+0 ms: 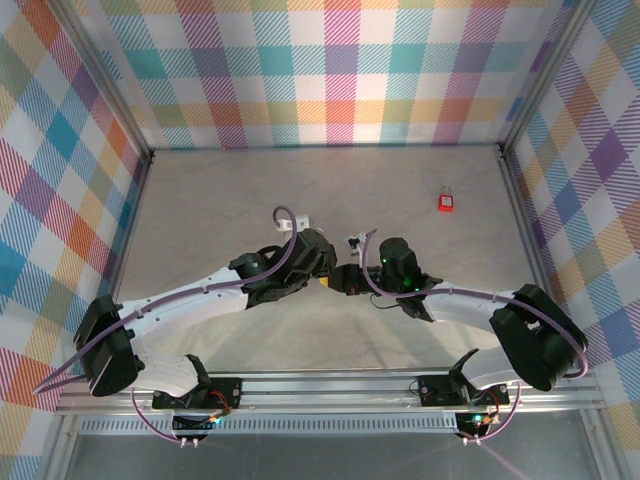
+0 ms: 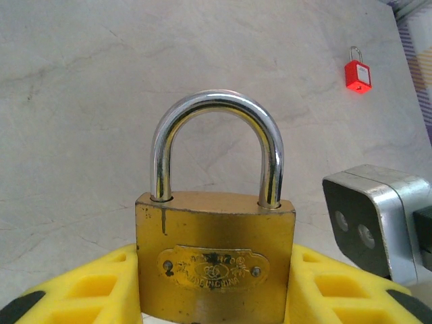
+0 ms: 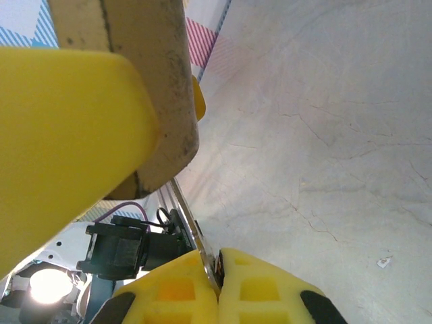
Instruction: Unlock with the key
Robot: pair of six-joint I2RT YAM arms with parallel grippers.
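Brass padlock (image 2: 214,260), scuffed, with an embossed oval plate and a polished steel shackle seated in both holes, is gripped between the ribbed yellow fingers of the left tool (image 2: 216,293). A grey metal block (image 2: 374,219) is seen just to its right. The right tool (image 3: 217,287) is clenched on a thin metal key (image 3: 216,266), near the padlock body. A small red lock (image 2: 357,73) is laid well apart on the pale, veined table (image 2: 81,101).

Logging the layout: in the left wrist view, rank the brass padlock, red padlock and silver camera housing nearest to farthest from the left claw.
1. brass padlock: gripped in the left claw.
2. silver camera housing: just to its right.
3. red padlock: far off, upper right.
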